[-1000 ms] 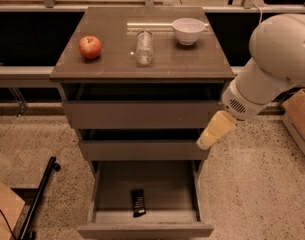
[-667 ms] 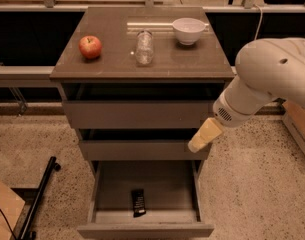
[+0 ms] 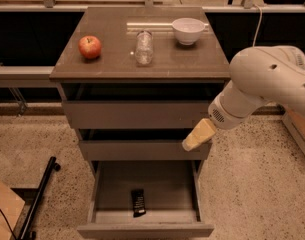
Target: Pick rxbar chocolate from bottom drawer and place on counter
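The rxbar chocolate (image 3: 138,202) lies flat on the floor of the open bottom drawer (image 3: 144,229), below the claw (image 3: 198,135) and to its left in the view, well apart from it. We read the bar's long axis as running roughly front to back along the drawer, with a slight tilt. The claw hangs in front of the right end of the middle drawer's face, pointing down and leftward. We cannot tell how far open it is, and it has hold of nothing we can see. The rig's single arm enters from the right, so we judge that the coming move must carry the claw down and leftward into the drawer. The counter (image 3: 112,64), well above the claw, bears an apple (image 3: 90,47), a glass jar (image 3: 144,47) and a bowl (image 3: 188,30). Compared with one second earlier, the claw has shifted left and slightly lower, while the bar has not moved.
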